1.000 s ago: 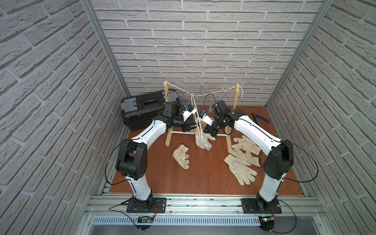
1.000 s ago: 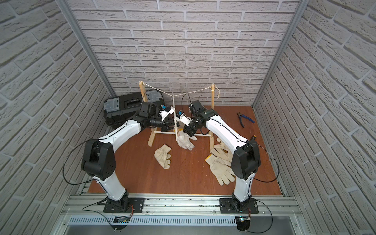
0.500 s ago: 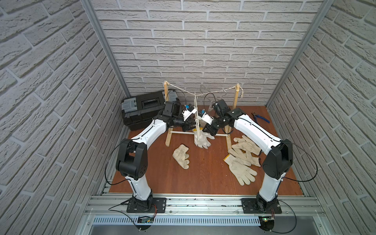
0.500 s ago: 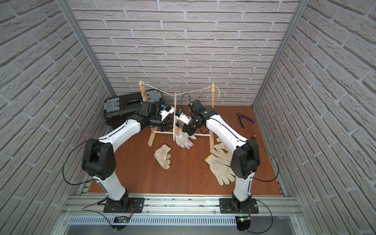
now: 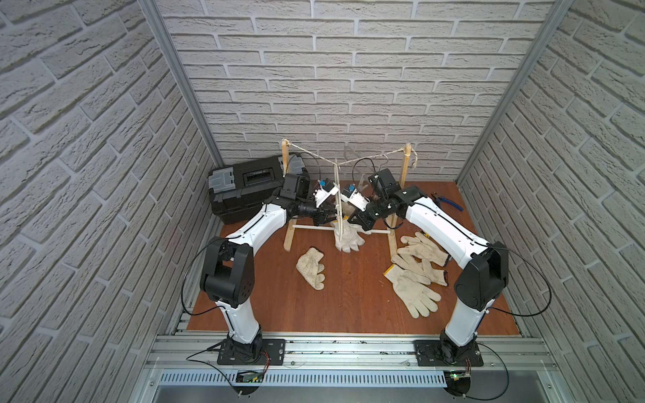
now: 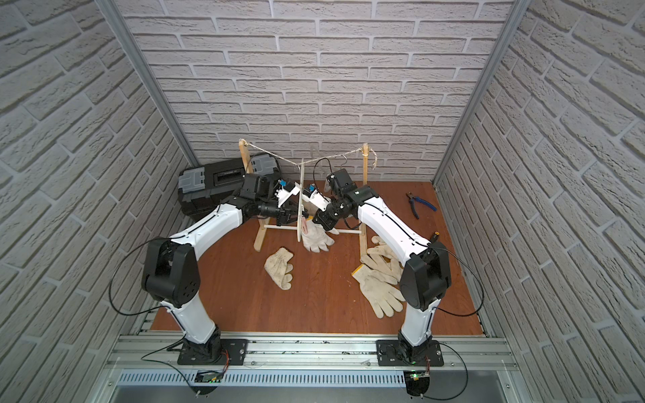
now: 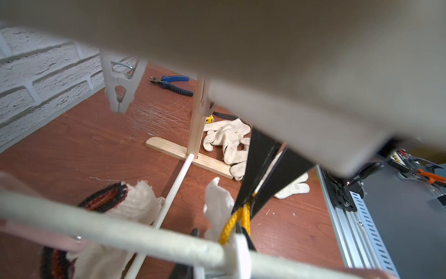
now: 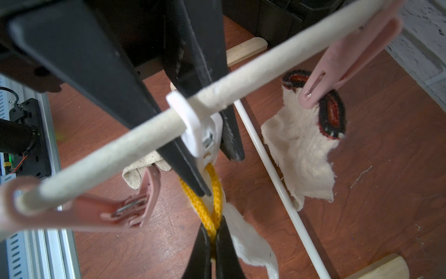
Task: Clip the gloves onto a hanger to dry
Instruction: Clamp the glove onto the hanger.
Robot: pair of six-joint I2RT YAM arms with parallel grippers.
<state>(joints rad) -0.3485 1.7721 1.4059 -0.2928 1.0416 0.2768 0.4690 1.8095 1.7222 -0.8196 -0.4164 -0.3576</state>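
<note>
Black plastic toolbox (image 5: 244, 188) stands shut by the back wall, its contents hidden. The left gripper (image 8: 218, 170) is clamped on the white clip (image 8: 200, 135) of the fuzzy hanger rod (image 8: 120, 154). The right gripper (image 8: 212, 233) is pinched together on the yellow cuff (image 8: 217, 193) of a knitted glove (image 8: 251, 241) just under that clip. Other gloves (image 5: 415, 275) lie on the wooden floor (image 5: 349, 296).

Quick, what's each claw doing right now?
Left gripper: closed on the white clip on the hanger.
Right gripper: shut, pinching a glove by its yellow cuff.
</note>
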